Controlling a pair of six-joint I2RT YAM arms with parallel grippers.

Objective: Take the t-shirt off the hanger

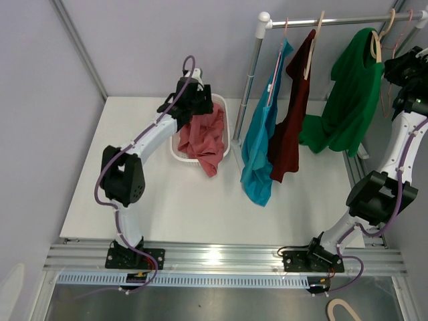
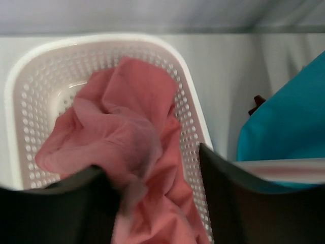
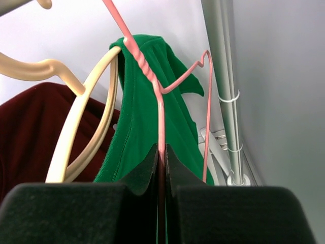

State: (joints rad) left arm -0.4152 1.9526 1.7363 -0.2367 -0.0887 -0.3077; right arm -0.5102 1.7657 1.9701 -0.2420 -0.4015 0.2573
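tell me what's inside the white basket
A crumpled pink t-shirt fills the white basket and spills over its rim. Bare perforated wall shows at one end; anything beneath the cloth is covered.

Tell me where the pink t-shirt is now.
The pink t-shirt lies in the white basket, back left in the top view, spilling over its near rim, under the left gripper.

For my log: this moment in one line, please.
left gripper: open | right gripper: shut on pink hanger | pink shirt: in basket

Open tabletop (image 1: 167, 214) beneath hanging t-shirts (image 1: 344, 100)
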